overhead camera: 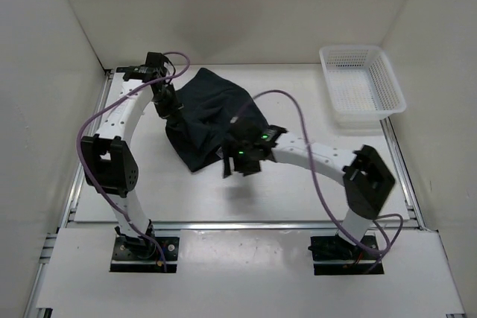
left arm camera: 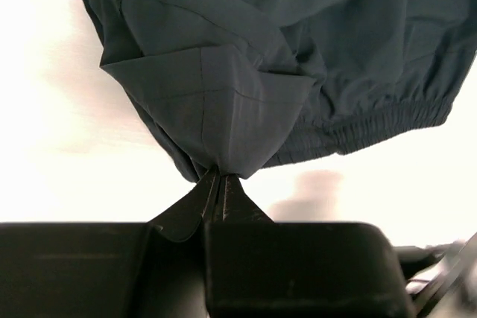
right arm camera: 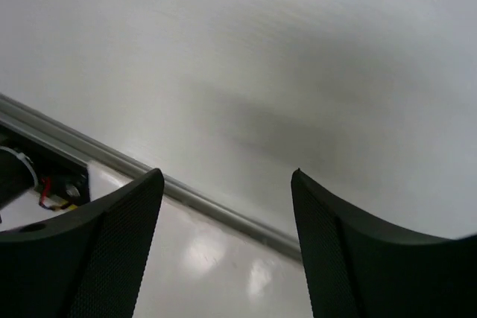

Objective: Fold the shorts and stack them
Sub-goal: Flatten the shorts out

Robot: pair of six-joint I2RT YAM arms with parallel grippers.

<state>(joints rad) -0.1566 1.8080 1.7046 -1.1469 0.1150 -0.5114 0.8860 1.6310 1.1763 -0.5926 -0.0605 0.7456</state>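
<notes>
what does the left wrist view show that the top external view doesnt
Only the left wrist: the left gripper pinched shut on a fold of the shorts, and the gathered waistband up close. Only the top external: the white basket at the far right. Both: the dark shorts lying on the pale table, and the right gripper, only a blurred part of it in the left wrist view.

Left wrist view: shorts [left arm camera: 313,50] cut off at top edge. Overhead: right gripper [overhead camera: 232,165] covers near edge.
</notes>
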